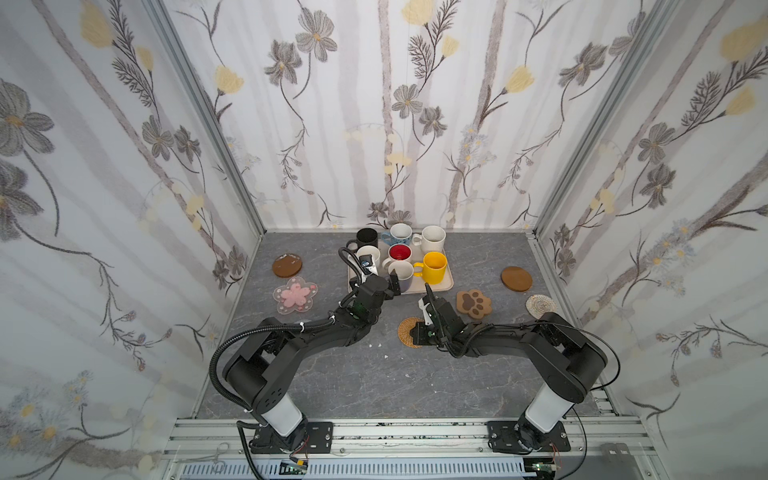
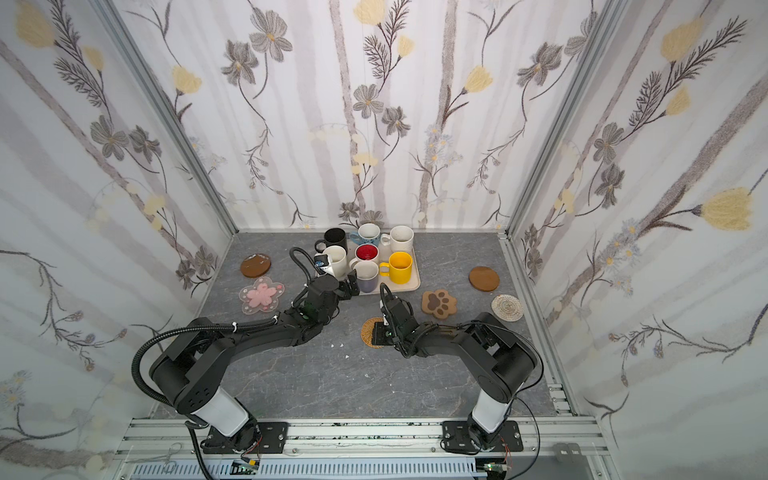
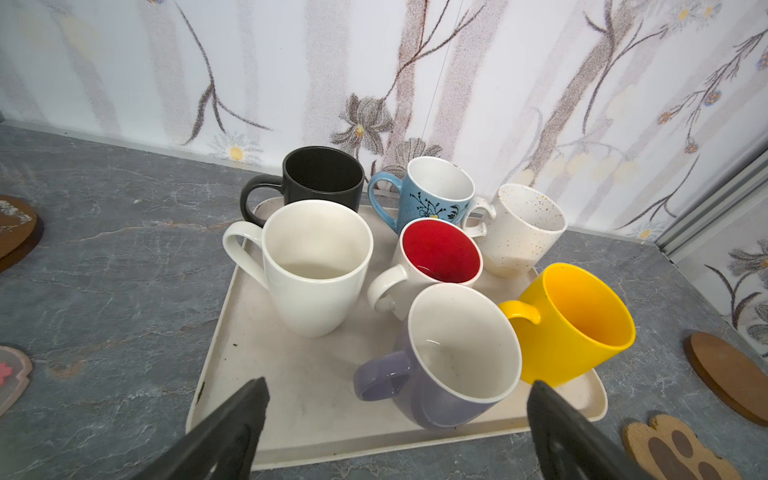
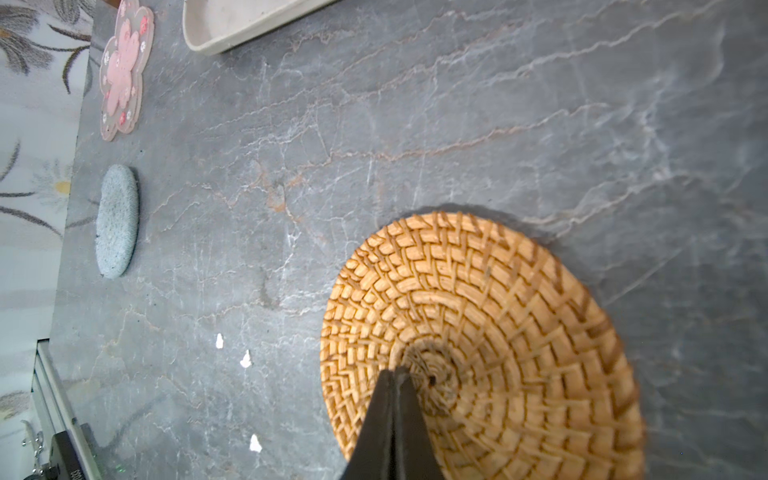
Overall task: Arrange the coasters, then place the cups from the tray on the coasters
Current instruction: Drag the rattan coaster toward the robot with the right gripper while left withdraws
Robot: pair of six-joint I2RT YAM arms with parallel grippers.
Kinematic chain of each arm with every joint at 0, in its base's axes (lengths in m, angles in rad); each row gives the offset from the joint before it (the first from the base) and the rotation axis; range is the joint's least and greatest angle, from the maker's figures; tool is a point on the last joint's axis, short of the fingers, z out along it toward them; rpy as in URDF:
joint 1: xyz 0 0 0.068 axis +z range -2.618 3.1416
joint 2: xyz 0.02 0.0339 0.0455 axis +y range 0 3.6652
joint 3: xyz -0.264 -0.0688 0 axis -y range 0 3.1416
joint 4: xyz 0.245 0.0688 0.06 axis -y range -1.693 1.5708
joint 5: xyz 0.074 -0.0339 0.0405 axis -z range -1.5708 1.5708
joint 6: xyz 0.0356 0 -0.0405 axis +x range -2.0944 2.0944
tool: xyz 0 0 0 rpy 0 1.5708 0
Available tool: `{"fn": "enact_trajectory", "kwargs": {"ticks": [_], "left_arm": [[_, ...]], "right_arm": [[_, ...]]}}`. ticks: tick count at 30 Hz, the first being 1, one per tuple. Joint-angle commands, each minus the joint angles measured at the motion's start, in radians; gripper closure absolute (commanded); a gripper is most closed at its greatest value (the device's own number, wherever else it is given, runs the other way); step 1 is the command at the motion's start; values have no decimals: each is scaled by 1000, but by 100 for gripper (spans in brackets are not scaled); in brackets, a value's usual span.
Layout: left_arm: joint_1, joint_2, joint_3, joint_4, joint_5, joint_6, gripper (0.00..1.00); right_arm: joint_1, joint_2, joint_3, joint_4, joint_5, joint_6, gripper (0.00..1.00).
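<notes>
Left claw (image 3: 399, 386) spreads wide before the lavender mug (image 3: 457, 365) on the tray (image 3: 291, 399) (at its near edge); right claw (image 4: 395, 372), pressed together, hangs over the rattan coaster (image 4: 498, 324) on the worktop (image 4: 415, 124).

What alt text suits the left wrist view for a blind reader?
Seven mugs stand clustered, at least five on a cream tray, on a grey marbled table. The lavender mug is nearest, ahead of the open left end effector, with the yellow mug beside it.

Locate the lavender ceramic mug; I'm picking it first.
The lavender mug stands, in both top views, at the near edge of the cream tray, left of the yellow mug, by the open left gripper.
</notes>
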Motion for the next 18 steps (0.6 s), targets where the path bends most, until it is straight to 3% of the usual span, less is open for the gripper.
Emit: {"fn": "enact_trajectory", "kwargs": {"ticks": [1,6,13,18], "left_arm": [[10,-11,-12,30,-17,-45,0],[16,-25,-25,32,-20,-59,0],[30,-61,-46,30,8,-59,0],[41,-168,-71,13,-14,-35,0]], "right_arm": [[27,-8,-21,-82,14,38,97],[43,-27,-31,-87,28,42,96],[43,-70,26,-158,79,-2,73],[40,-136,99,-217,111,-55,58]]}}
